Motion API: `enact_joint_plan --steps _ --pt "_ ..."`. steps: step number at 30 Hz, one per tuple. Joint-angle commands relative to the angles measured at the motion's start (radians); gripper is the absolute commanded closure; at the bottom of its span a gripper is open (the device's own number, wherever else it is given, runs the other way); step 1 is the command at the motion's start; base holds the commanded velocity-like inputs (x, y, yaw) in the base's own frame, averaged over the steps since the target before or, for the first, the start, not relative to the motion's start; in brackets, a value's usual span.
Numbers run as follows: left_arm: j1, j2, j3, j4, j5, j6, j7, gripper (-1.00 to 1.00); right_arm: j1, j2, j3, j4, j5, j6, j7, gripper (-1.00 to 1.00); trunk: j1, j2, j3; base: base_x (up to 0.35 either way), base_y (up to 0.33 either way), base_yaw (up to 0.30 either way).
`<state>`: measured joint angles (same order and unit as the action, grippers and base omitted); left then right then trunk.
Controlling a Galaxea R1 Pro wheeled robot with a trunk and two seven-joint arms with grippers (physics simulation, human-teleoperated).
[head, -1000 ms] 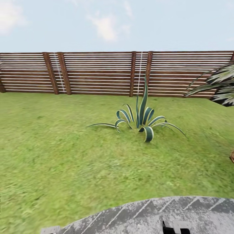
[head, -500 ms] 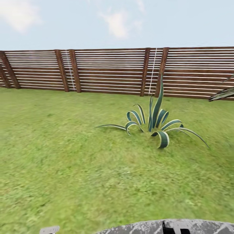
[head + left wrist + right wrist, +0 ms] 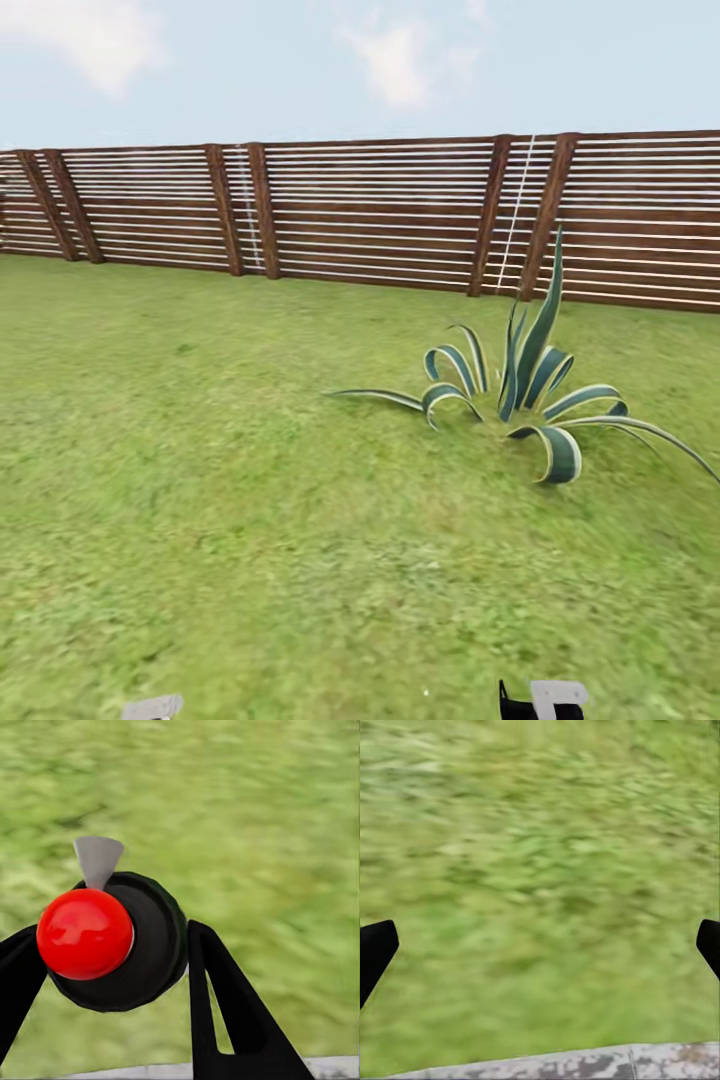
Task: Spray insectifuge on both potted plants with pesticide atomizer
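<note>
We hold the pesticide atomizer (image 3: 112, 941), its red cap toward the camera, clamped in our left claw (image 3: 105, 967); our right claw (image 3: 540, 945) hangs spread apart over the lawn (image 3: 200, 480). So the pickup looks done, and spraying both potted plants remains. Ahead we count one striped agave (image 3: 520, 395) and one slatted wooden fence (image 3: 380, 215). The blurred grass may hide small things.

No lettering, label or number is legible, though the grass looks blurred.
</note>
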<state>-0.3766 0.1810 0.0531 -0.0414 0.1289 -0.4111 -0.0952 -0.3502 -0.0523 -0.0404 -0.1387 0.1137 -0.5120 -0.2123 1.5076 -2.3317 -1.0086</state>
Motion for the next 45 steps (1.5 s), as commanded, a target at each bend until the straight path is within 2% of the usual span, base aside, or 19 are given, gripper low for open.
enact_joint_plan --steps 1,10,34,45 --pt "-0.001 0.0 0.005 0.001 0.009 -0.002 -0.01 1.0 -0.001 0.0 -0.004 0.001 0.011 -0.002 -0.006 -1.0 0.0 0.0 -0.002 0.34 0.102 0.175" --pt "-0.001 0.0 0.006 0.001 0.009 -0.002 -0.01 1.0 -0.001 0.0 -0.004 0.001 0.011 -0.002 -0.005 -1.0 0.0 0.0 -0.012 0.34 0.102 0.154" --pt "-0.001 0.001 0.007 0.002 0.009 -0.002 -0.009 1.0 0.0 -0.001 -0.003 0.001 0.011 -0.003 -0.002 -1.0 0.0 0.0 -0.012 0.337 0.11 0.002" --pt "-0.001 0.002 0.007 0.001 0.009 -0.002 -0.009 1.0 0.0 -0.001 -0.003 0.001 0.011 -0.003 -0.004 -1.0 0.0 0.0 -0.012 0.313 0.158 0.233"
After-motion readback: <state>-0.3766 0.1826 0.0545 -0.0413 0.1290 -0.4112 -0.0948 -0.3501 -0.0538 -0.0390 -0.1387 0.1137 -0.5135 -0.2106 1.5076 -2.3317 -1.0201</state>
